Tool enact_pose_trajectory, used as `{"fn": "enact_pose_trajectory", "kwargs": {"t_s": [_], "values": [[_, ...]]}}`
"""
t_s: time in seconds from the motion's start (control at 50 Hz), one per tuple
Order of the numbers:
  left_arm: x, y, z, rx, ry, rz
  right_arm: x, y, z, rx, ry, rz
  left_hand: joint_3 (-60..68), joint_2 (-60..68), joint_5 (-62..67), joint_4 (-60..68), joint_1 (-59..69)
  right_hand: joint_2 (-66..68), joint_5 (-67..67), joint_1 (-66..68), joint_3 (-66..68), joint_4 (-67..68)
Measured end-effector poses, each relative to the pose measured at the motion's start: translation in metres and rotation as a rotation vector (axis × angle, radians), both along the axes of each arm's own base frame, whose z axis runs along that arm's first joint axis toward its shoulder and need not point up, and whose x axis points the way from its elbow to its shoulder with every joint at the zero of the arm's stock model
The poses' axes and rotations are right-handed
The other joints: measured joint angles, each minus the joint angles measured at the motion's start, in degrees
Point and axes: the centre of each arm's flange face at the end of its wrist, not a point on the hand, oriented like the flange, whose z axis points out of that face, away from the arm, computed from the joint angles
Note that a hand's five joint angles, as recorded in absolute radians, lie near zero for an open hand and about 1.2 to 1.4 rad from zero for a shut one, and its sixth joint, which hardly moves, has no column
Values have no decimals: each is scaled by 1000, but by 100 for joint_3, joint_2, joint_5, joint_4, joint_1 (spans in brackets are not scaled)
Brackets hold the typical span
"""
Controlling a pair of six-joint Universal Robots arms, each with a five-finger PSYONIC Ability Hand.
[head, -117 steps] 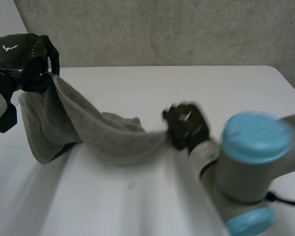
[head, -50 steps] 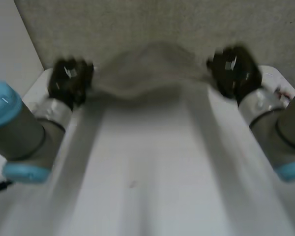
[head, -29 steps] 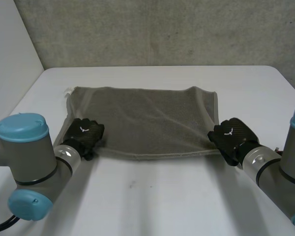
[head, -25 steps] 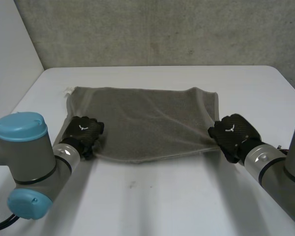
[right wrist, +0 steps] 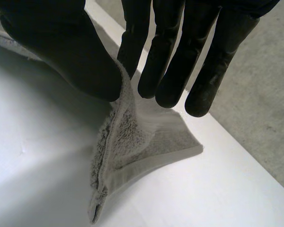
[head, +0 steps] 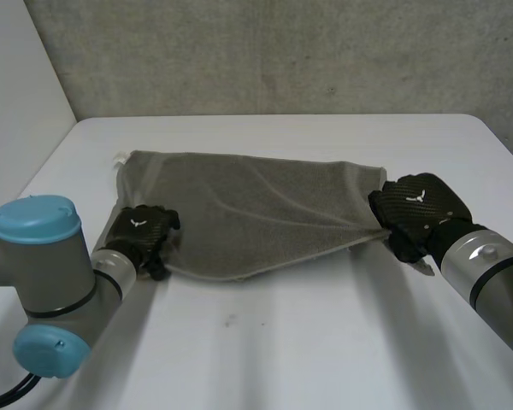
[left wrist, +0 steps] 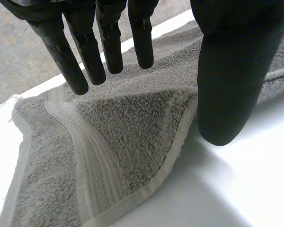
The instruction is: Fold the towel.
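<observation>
A grey towel [head: 256,209] lies spread on the white table [head: 282,342]. My left hand [head: 142,231] rests at its near-left corner. In the left wrist view that hand [left wrist: 229,71] is open: straight fingers [left wrist: 92,52] and the thumb stand apart above the towel's corner [left wrist: 113,142], which lies flat on the table. My right hand [head: 417,207] is at the near-right corner and holds it a little off the table. In the right wrist view the thumb [right wrist: 66,52] pinches the towel's corner [right wrist: 125,137] against a finger, and the loose tip hangs below.
A concrete wall [head: 282,51] runs behind the table's far edge. The table's left edge [head: 43,171] lies close to the towel's far-left corner. Bare table stretches in front of the towel and to its right.
The left hand's fingers have opened off the near-left corner. The right hand has carried the near-right corner up and away from me, so the near edge now slants.
</observation>
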Motion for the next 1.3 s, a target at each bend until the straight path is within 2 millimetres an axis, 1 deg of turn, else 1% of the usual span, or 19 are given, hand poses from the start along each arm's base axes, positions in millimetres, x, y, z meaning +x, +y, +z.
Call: {"fn": "enact_pose_trajectory", "kwargs": {"t_s": [0.12,0.18,0.22,0.3,0.32,0.42,0.56,0.64,0.76,0.82,0.88,0.9,0.92,0.96,1.0,1.04,1.12,1.2,1.3], "values": [[-4,-6,-4,14,31,9,-1,0,14,-33,-37,-12,264,263,257,254,258,0,0,0,0,0],[-6,-11,-9,16,31,11,-2,0,20,-51,-50,-19,743,740,731,741,778,0,0,0,0,0],[-6,-14,-11,14,31,12,-3,0,22,-58,-52,-22,1270,1278,1258,1263,1306,0,0,0,0,0],[-8,-18,-12,4,34,15,-4,-1,23,-62,-51,-27,1447,1443,1426,1438,1443,0,0,0,0,0],[-8,-20,-12,-11,38,19,-5,-2,23,-64,-49,-31,1827,1825,1756,1768,1818,0,0,0,0,0],[-5,-28,-2,-103,53,62,-13,-9,21,-67,-16,-58,2554,2553,2501,2526,2549,0,0,0,0,0],[2,-23,13,-166,61,106,-16,-9,15,-55,37,-55,3814,3818,3778,3811,3729,0,0,0,0,0],[6,-14,22,-178,53,108,-16,-5,9,-31,80,-38,4211,4217,4104,4197,3957,0,0,0,0,0],[14,10,31,-150,-53,78,-18,6,-4,47,204,11,4299,4304,4183,4288,4004,0,0,0,0,0],[21,28,33,-105,-173,42,-22,15,-13,102,317,59,4337,4341,4196,4330,4006,0,1,0,0,0],[34,59,39,-13,-342,-21,-33,32,-23,190,497,149,4343,4347,4224,4334,4056,0,1,0,0,0],[34,59,39,-13,-342,-21,-33,32,-23,190,497,149,4343,4347,4224,4334,4056,0,1,0,0,0],[40,75,45,32,-410,-53,-38,40,-26,225,575,195,4345,4356,4301,4341,4228,0,1,0,0,0],[45,89,52,66,-462,-81,-43,44,-26,241,629,228,4346,4356,4302,4344,4232,0,2,0,0,0],[49,98,59,76,-488,-97,-46,44,-24,233,657,241,4347,4356,4317,4351,4256,0,2,0,0,0],[50,100,66,58,-491,-98,-46,40,-21,210,659,234,4347,4357,4325,4351,4261,0,2,0,0,0],[46,92,76,-20,-467,-84,-44,27,-13,136,631,191,4348,4357,4325,4351,4277,0,14,0,0,0],[32,64,80,-152,-423,-62,-35,4,-4,16,559,125,4348,4359,4334,4352,4281,0,28,0,0,0],[17,31,71,-232,-395,-49,-21,-16,-5,-72,515,92,4348,4359,4334,4353,4295,31,44,0,0,0]]}}
